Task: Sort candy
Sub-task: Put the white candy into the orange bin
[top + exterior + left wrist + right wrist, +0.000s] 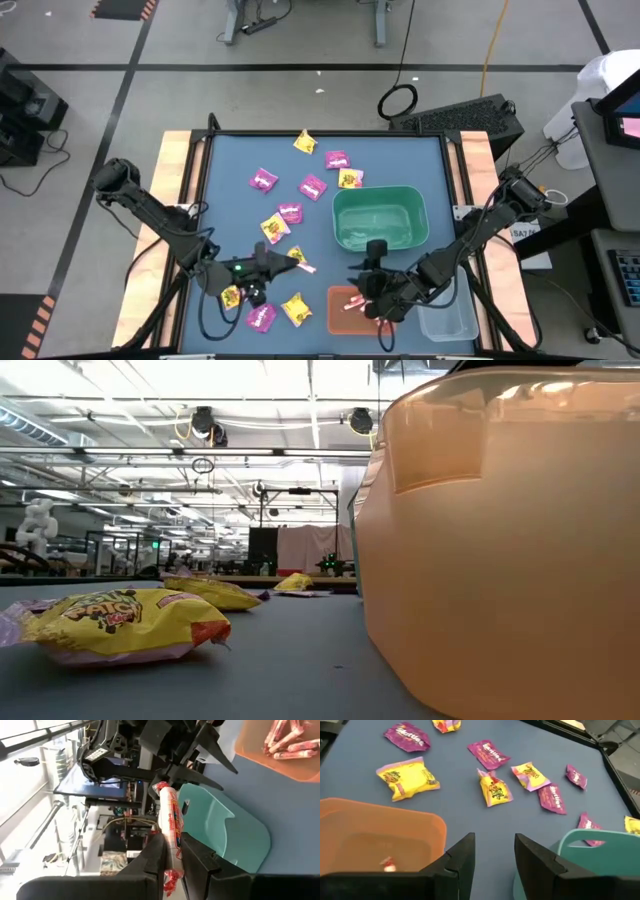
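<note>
My left gripper (pixel 293 257) hangs over the near middle of the blue table, shut on a pink-white candy stick (pixel 170 815). My right gripper (pixel 495 852) stands open with nothing between its fingers, over the orange bin's (pixel 352 308) far edge. The orange bin holds several sticks (pixel 290 740). The green bin (pixel 380 220) stands just beyond it. Magenta packets (pixel 313 187) and yellow packets (pixel 295 308) lie flat on the table, mostly left of the bins. My left gripper pinches the candy stick between its two fingers, on the stick's middle stretch (pixel 172 837). The stick lies along the fingers, one twisted end (pixel 161 786) reaching out past the fingertips. The fingers come nearly level from the table's left. The stick is clear of the table.
A clear bin (pixel 447 322) stands at the near right corner beside the orange bin. In the low view the orange bin's wall (pixel 500 540) fills the right half, and a yellow packet (pixel 120 625) lies close in front. Raised wooden rails edge the table's left and right sides.
</note>
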{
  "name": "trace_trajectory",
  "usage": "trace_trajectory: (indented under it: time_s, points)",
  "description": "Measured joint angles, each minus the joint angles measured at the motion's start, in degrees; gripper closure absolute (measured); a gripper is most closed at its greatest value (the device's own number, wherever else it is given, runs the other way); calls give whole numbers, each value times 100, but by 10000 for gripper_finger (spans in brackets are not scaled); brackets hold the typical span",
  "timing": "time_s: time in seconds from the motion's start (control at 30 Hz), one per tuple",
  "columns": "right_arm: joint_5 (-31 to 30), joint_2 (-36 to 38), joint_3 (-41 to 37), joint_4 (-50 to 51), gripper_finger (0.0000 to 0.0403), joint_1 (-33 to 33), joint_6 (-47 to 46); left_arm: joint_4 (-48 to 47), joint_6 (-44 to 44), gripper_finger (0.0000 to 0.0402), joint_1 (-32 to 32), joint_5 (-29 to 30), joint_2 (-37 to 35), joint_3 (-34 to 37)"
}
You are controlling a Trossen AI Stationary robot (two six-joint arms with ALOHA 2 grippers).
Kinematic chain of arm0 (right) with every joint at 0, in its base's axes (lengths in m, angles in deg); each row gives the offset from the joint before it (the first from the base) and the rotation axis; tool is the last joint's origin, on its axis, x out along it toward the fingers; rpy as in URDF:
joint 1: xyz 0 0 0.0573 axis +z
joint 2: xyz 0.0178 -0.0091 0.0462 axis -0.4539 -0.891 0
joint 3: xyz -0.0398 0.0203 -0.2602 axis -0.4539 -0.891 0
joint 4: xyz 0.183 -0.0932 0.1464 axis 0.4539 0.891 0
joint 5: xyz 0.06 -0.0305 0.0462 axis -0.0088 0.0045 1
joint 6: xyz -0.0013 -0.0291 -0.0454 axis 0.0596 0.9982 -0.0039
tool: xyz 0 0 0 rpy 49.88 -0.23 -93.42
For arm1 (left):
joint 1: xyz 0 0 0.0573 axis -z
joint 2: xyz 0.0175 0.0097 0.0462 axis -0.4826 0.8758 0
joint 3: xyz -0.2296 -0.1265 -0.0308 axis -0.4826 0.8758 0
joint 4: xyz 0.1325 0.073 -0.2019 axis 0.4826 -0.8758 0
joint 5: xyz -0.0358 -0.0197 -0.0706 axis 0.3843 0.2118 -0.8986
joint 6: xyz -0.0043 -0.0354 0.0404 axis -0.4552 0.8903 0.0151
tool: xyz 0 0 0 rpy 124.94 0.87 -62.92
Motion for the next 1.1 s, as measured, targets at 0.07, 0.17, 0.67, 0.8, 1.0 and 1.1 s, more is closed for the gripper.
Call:
trace_trajectory:
  time_s: [0.07,0.17,0.67,0.8,1.0,1.1]
  points:
    - [-2,0,0,-2,275,0,-13,0,31,350,1,-124,0,0]
    - [-9,0,0,-4,275,0,-15,80,433,350,1,-287,0,0]
    - [-572,0,0,-7,275,0,26,214,5687,350,-598,-171,1,0]
    - [-1201,0,0,-11,275,0,-50,193,7431,350,-864,-185,0,0]
    - [-2076,0,0,-573,275,52,392,106,7297,350,-992,-874,1,0]
    - [-2131,0,0,-1378,275,85,874,46,6620,350,-991,-1166,0,0]
